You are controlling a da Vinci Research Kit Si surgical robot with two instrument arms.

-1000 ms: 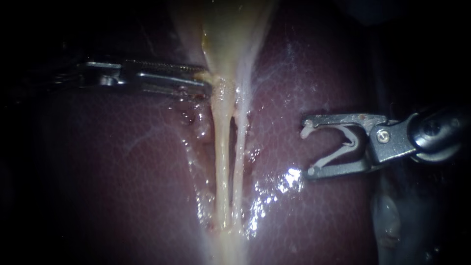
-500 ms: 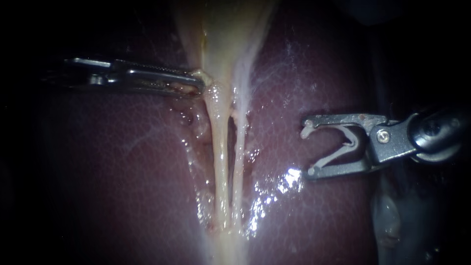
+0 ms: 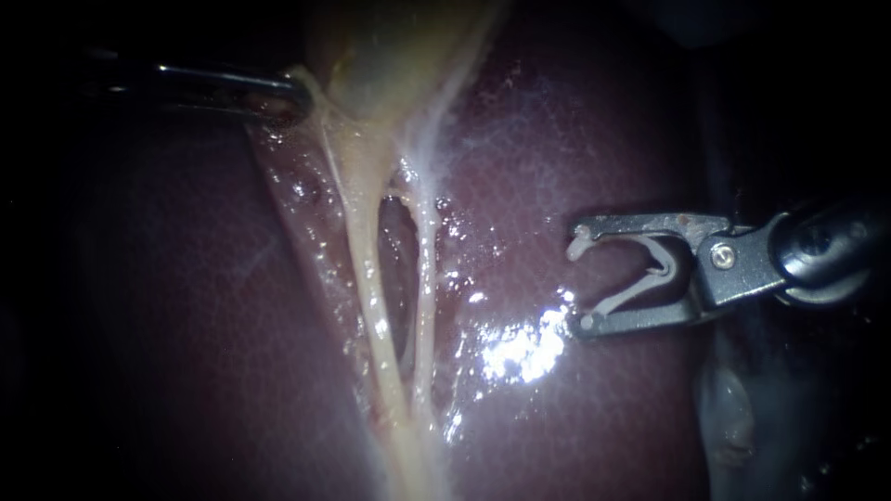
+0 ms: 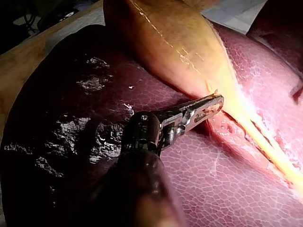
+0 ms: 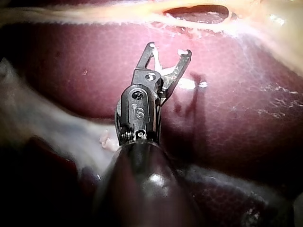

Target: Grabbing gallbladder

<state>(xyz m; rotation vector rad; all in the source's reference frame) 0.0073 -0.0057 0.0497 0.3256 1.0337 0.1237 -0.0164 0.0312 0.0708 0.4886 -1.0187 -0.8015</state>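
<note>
The dark red liver (image 3: 186, 306) is lying beneath both instruments, and the pale gallbladder (image 3: 399, 56) is rising just ahead of the left instrument (image 3: 292, 96), whose jaws are pressing together on its lower edge and seemingly drawing it taut. Two thin tubes (image 3: 367, 241) are stretching away from that grip. The right instrument (image 3: 581, 284) is hovering well apart, its wide-set jaws cradling an open white clip (image 3: 631, 292). The grab is looking done; only securing the tension seems left.
</note>
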